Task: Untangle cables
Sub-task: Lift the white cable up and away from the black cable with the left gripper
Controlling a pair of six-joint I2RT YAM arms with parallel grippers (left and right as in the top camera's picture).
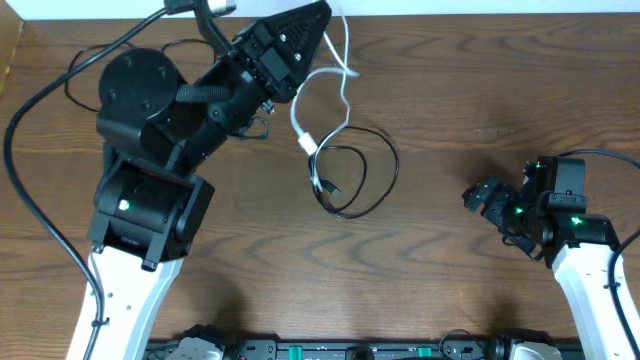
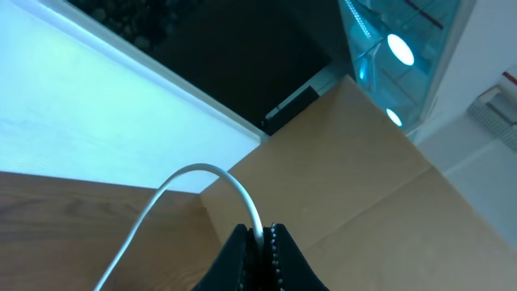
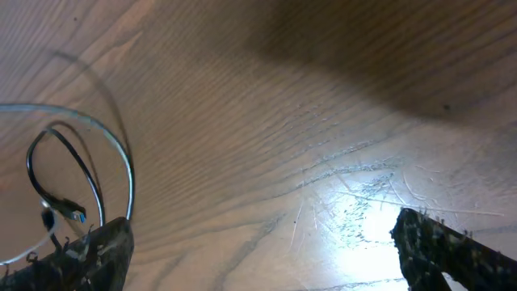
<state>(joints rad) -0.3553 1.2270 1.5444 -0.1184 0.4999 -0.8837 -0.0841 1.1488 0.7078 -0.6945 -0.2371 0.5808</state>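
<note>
The left pincer (image 1: 322, 12) is up at the far edge of the worktop (image 1: 450, 80). It is shut tight on the white cord (image 1: 345, 80). In the left wrist view the white cord (image 2: 202, 170) bends up in an arch and comes down between the two fingers (image 2: 242, 246), which pinch it with no gap.

From the pincer, the white cord runs down from the far edge toward the middle of the worktop. It wiggles there and ends in a white plug (image 1: 305, 138). That plug lies just at the top of the black cord (image 1: 385, 150).

The black cord lies flat in a ring near the middle, just right of the big left arm. A small plug (image 1: 326, 188) sits inside the ring. I cannot tell if the ring is one cord or two.

The right pincer (image 1: 485, 197) is low over the right side, well apart from the ring. It is wide open and holds nothing. In its own view the fingers (image 3: 97, 250) stand far apart, with the black cord (image 3: 36, 153) beyond them at the left. Bare wood lies between the ring and this pincer, and along the near edge too.
</note>
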